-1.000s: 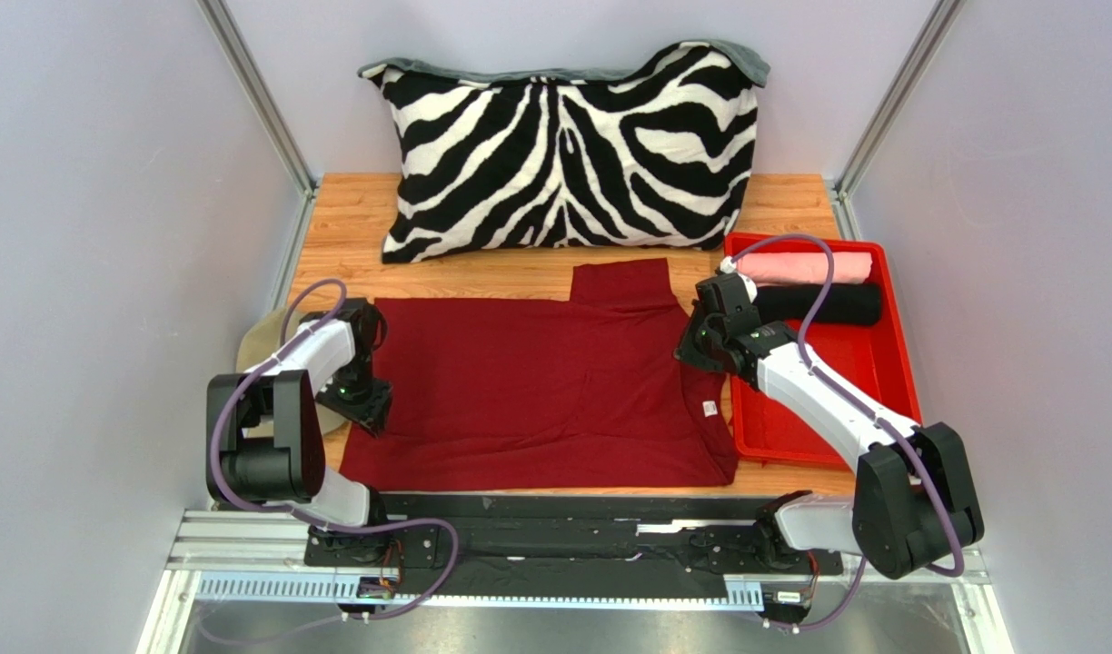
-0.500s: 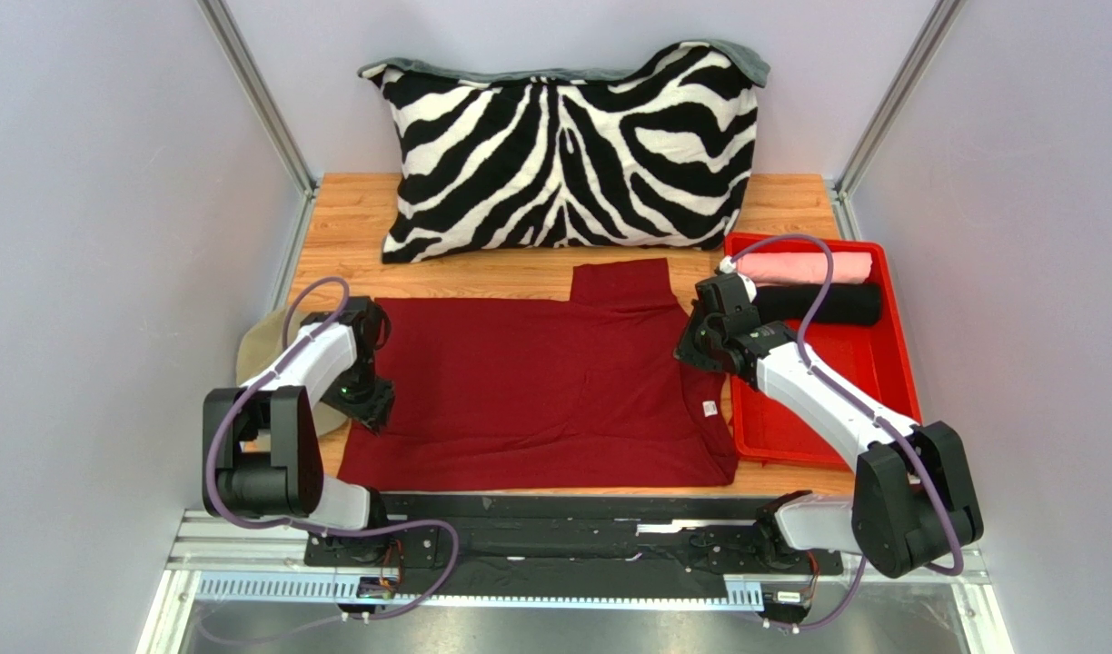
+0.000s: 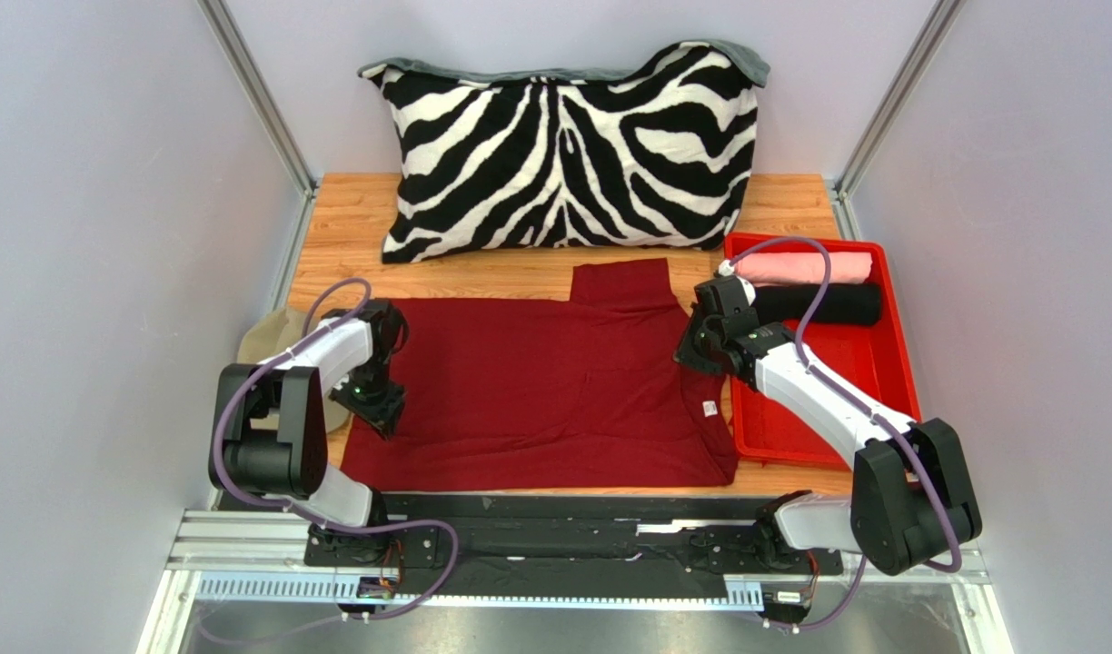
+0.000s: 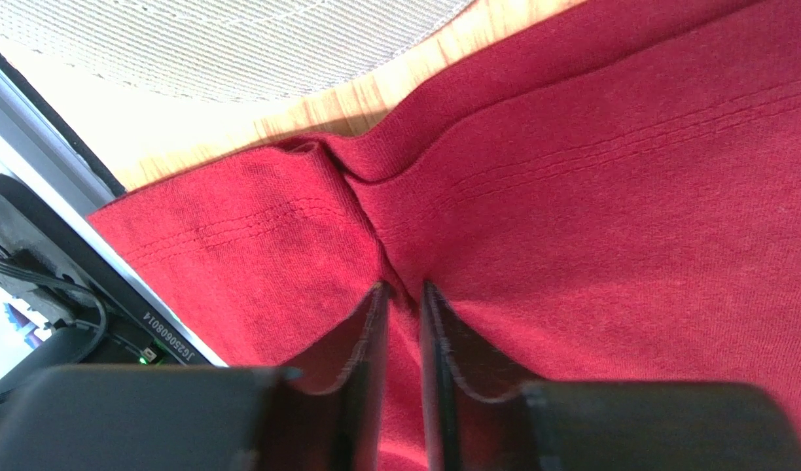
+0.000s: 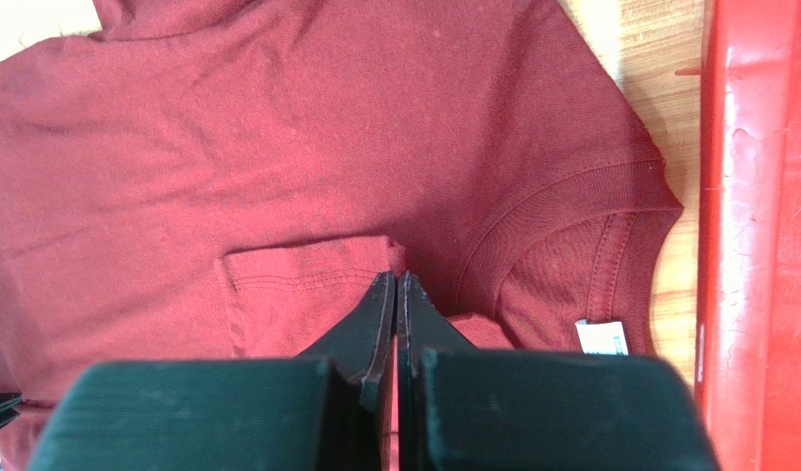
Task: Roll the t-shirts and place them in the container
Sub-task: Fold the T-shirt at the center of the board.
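Maroon t-shirt (image 3: 534,388), one sleeve folded in, left fingers (image 4: 360,353) closing on fold (image 4: 370,211), right fingers (image 5: 370,329) pressed together

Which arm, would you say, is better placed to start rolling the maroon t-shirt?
Left, probably: left claw is closing on an edge fold of the maroon t-shirt; right claw is shut by the folded-in sleeve.

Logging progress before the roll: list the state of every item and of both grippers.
maroon t-shirt: laid flat, not rolled.
pink t-shirt: rolled, in the red tray.
black t-shirt: rolled, in the tray beside the pink one.
cap: lying at the shirt's left edge, partly hidden by the arm.
left gripper: closing on a ridge of the maroon t-shirt.
right gripper: shut, tips at the shirt's folded-in sleeve.
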Motion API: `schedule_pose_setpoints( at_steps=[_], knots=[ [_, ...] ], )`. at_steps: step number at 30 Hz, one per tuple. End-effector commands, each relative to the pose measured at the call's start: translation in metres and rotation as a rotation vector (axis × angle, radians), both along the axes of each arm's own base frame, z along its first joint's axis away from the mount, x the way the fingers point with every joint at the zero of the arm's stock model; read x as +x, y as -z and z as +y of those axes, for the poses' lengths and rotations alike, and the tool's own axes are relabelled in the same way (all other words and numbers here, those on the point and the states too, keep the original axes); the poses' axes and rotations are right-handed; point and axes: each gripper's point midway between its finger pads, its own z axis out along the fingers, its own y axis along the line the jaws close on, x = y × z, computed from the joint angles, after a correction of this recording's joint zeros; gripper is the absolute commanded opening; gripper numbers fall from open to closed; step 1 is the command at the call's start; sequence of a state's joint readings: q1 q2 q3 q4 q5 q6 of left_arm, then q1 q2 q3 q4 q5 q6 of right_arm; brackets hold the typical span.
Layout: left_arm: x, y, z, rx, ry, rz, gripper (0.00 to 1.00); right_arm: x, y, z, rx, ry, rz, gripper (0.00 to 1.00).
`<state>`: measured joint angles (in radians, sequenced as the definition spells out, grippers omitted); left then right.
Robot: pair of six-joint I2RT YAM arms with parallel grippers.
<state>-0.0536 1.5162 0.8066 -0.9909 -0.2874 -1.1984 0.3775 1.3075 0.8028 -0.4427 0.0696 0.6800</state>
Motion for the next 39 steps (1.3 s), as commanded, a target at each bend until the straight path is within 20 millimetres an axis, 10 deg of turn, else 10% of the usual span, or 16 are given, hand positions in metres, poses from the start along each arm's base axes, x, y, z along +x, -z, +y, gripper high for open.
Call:
schedule_pose_setpoints(
  at_steps=[1, 10, 30, 39],
  knots=[
    [0.004, -0.004, -0.001, 0.018, -0.008, -0.001, 0.23, 0.009, -0.004, 0.003, 0.007, -0.003, -0.041, 0.0],
    [0.005, -0.016, -0.001, 0.019, -0.001, -0.019, 0.0, 0.009, -0.01, 0.002, 0.008, -0.001, -0.05, 0.0],
    [0.008, -0.032, 0.0, 0.012, 0.05, -0.073, 0.0, 0.005, -0.043, -0.006, 0.013, 0.023, -0.127, 0.0],
    [0.007, -0.026, -0.004, -0.014, 0.067, -0.073, 0.24, 0.004, -0.04, -0.004, 0.014, 0.015, -0.117, 0.0]
  ],
)
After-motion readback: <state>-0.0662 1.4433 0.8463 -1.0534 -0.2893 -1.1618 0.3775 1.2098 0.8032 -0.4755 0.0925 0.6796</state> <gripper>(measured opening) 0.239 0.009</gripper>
